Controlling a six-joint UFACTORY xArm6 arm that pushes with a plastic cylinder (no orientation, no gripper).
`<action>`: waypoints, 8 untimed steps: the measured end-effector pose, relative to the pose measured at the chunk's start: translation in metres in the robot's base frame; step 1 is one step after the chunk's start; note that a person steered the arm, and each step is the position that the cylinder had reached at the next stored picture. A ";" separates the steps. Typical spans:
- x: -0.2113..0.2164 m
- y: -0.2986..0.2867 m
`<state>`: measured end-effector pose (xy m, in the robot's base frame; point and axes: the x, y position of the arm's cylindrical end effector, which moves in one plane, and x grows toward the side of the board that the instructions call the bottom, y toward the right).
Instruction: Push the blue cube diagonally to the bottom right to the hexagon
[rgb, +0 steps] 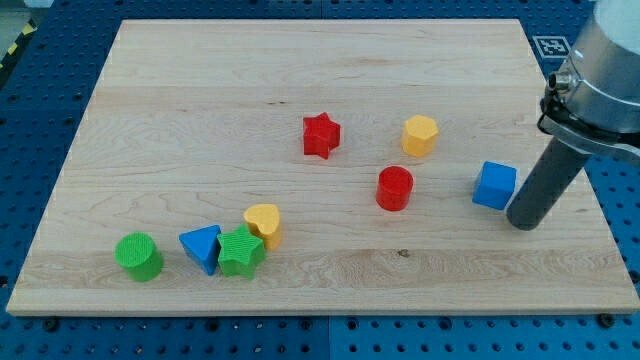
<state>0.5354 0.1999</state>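
Near the view's right edge of the wooden board, my tip is planted just beside the blue cube, at its lower right and possibly touching. No gripper is fitted, so nothing is held; the rod can only push. The yellow hexagon is seen up and to the left of the cube, with the red cylinder nearby. Judged from this, the tip is placed on the side opposite to where the cube should travel, so no repositioning seems needed.
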 end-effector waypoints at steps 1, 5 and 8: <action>-0.001 -0.030; -0.049 -0.047; -0.016 -0.012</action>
<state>0.5195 0.1878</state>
